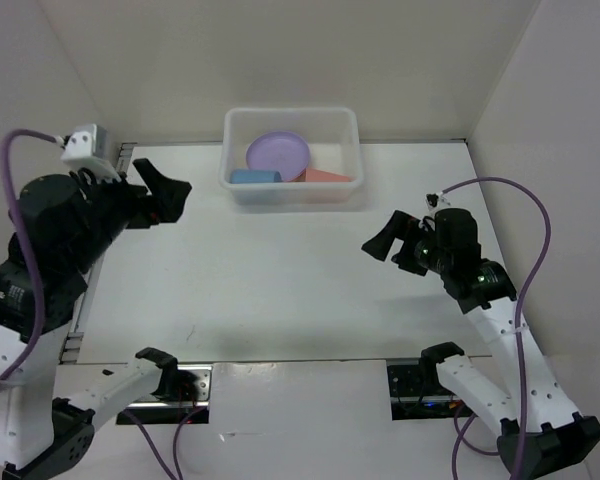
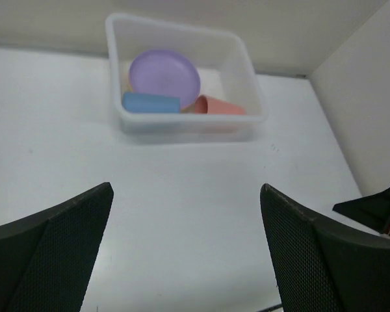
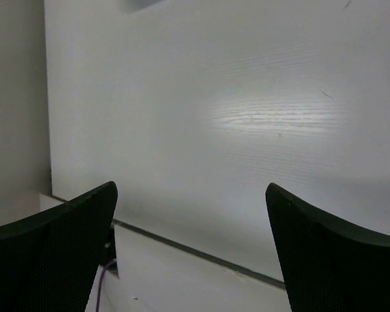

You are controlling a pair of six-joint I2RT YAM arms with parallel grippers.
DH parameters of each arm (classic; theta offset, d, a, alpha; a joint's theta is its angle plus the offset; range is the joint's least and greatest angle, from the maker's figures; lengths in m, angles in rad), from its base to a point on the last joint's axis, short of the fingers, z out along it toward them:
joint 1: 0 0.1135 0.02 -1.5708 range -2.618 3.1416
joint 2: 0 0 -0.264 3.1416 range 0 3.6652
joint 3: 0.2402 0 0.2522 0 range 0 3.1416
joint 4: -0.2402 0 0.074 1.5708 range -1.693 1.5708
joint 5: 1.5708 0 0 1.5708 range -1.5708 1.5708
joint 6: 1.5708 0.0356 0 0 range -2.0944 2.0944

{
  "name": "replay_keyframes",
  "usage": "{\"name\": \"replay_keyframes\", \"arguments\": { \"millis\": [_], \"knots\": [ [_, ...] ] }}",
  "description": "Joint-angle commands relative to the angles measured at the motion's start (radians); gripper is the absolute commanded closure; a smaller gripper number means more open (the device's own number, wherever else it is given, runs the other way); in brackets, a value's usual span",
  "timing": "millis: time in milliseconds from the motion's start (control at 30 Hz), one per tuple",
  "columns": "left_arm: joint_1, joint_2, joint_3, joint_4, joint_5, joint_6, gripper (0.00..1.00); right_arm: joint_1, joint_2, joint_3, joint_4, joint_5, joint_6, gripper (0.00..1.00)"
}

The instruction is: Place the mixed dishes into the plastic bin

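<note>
The translucent white plastic bin (image 1: 233, 185) stands at the back middle of the table. Inside it a purple plate (image 1: 278, 153) leans on top, a small blue cup (image 1: 254, 177) lies on its side and a small red cup (image 1: 325, 177) lies beside it. The left wrist view shows the bin (image 2: 250, 123) with the purple plate (image 2: 164, 77), blue cup (image 2: 151, 103) and red cup (image 2: 220, 106). The yellow-orange and pink plates are hidden. My left gripper (image 1: 170, 195) is open and empty, left of the bin. My right gripper (image 1: 388, 238) is open and empty, right of the bin and nearer.
White walls enclose the table at the back (image 1: 280, 60), left and right. A seam (image 3: 201, 255) runs along the table's near edge in the right wrist view. My right gripper's tip (image 2: 370, 208) shows at the right edge of the left wrist view.
</note>
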Motion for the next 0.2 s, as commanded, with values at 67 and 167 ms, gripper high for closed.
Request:
{"name": "replay_keyframes", "arguments": {
  "millis": [67,167],
  "knots": [
    [0.002,-0.166,-0.28,0.126,-0.043,-0.056,0.0,0.004,-0.015,-0.054,0.171,-0.176,-0.019,0.01],
    [0.002,-0.244,-0.381,0.126,-0.087,-0.056,0.0,0.004,0.001,-0.035,0.171,-0.174,-0.039,0.01]
  ]
}}
